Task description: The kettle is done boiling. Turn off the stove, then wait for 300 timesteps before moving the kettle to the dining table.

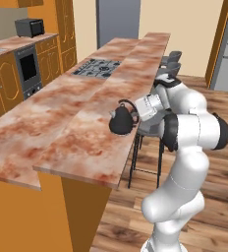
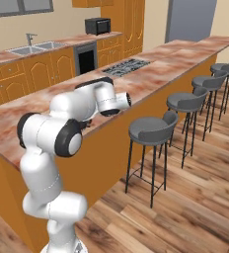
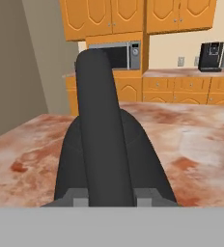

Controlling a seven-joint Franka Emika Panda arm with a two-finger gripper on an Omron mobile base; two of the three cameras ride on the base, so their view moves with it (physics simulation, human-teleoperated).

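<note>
My tool (image 1: 133,116) is clenched on the arched handle of the kettle (image 1: 121,122), gripping it from the stool side. In the hand view the handle runs straight up the middle between my fingertips (image 3: 75,197), with the kettle's black body bulging out on both sides below it. In the left base view the kettle sits low over the dining table (image 1: 86,142), the raised outer slab of the long marbled counter, near its edge on my side; I cannot tell whether its base touches the slab or hangs just above it. The stove (image 1: 97,67) lies well apart from the kettle, farther along the lower worktop, its black grates bare. In the right base view my forearm reaches across the slab's edge and hides the kettle. A row of grey stools (image 2: 153,129) stands along the outer side of the slab. Beyond the kettle in the hand view are orange cabinets, a microwave (image 3: 119,55) and a dark coffee machine (image 3: 211,49) on the far worktop.
</note>
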